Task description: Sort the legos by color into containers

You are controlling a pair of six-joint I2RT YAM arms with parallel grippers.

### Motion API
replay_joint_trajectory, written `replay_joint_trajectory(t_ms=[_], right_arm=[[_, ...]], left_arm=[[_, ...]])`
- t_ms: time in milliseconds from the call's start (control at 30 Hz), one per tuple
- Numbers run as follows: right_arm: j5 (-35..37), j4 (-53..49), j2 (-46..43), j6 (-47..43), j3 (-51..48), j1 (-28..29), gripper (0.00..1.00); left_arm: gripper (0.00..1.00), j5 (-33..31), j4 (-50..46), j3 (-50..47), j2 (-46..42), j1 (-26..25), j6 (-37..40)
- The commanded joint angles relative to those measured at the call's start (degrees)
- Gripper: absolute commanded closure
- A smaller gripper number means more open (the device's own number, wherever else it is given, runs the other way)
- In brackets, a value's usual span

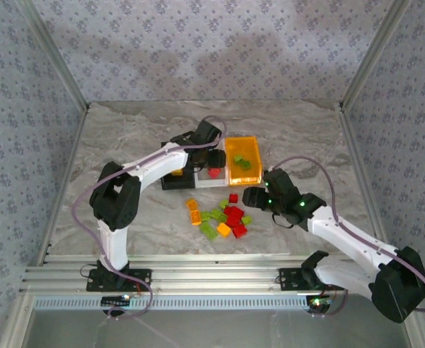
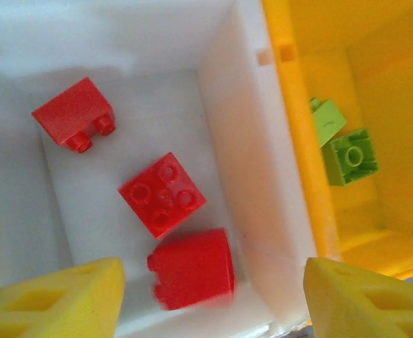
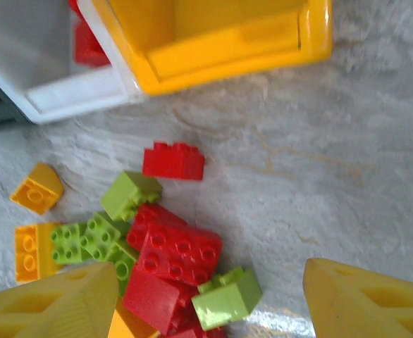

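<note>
Nearest you, the loose legos (image 1: 220, 217) lie heaped on the counter (image 1: 125, 138), with red, lime green and orange-yellow mixed together. Your right claw (image 3: 210, 310) hovers just above the heap's right side, its pads spread wide and gripping nothing. A lone red brick (image 3: 173, 160) sits between the heap and the bins. Farther off, the black bin (image 1: 170, 183), white bin (image 2: 249, 176) and orange bin (image 2: 298, 141) stand in a row. Your left claw (image 2: 213, 303) hangs over the white bin, wide and empty. Three red bricks (image 2: 163, 193) lie inside it, and two green bricks (image 2: 347, 155) lie in the orange bin
</note>
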Motion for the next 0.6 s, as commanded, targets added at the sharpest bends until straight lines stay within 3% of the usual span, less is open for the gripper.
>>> replay_joint_trajectory(t_ms=[0,300,400,567], right_arm=[[-2.1,-1.1,-0.1,1.5,-1.8,2.0,0.28],[2.3,2.0,4.1,5.9,-3.7,6.4,0.28],[3.1,2.2,6.9,5.9,-2.9,7.3,0.29],[4.8,1.9,11.4,6.7,-2.5,8.5,0.31]], left_arm=[[0.24,2.4,-0.3,2.2,-3.1,0.2,-0.1],[0.13,4.8,4.1,-10.1,-19.1,-4.8,-1.8],[0.01,4.3,4.8,-16.6,-24.9,-6.4,-2.9],[0.01,2.2,5.4,-27.5,-34.8,-7.1,-5.5]])
